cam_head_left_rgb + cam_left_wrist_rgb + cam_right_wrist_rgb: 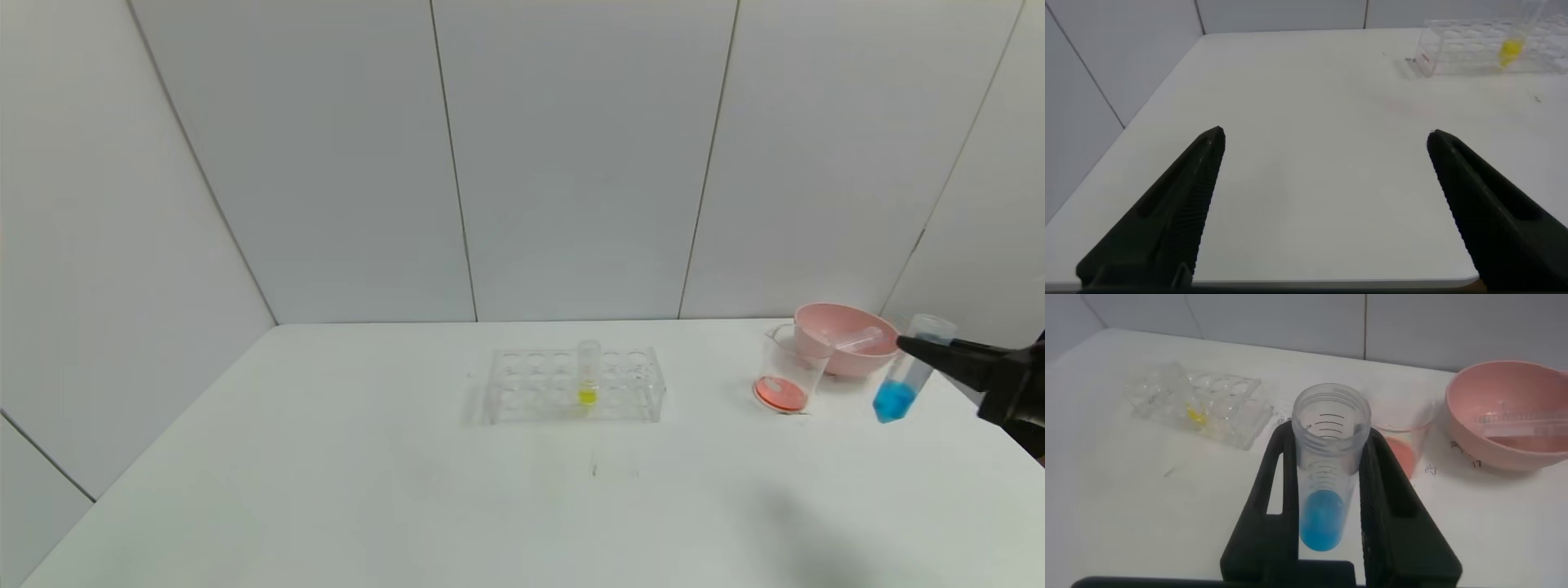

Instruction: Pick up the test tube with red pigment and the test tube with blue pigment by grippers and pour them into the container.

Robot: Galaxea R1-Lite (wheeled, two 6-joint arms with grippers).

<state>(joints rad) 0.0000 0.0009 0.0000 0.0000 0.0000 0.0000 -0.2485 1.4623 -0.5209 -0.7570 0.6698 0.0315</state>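
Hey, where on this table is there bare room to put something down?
The whole near side in front of the tube rack is bare, and so is the left side, where the left pincer hovers open. The right back corner is crowded: beaker, pink bowl, and the right pincer holding the blue tube.

white table [326,490], clear tube rack [571,384] set near its middle with one yellow-liquid tube [588,371] upright in it, clear beaker [788,371] with red liquid placed toward the right, pink bowl [845,339] just behind, not quite touching it
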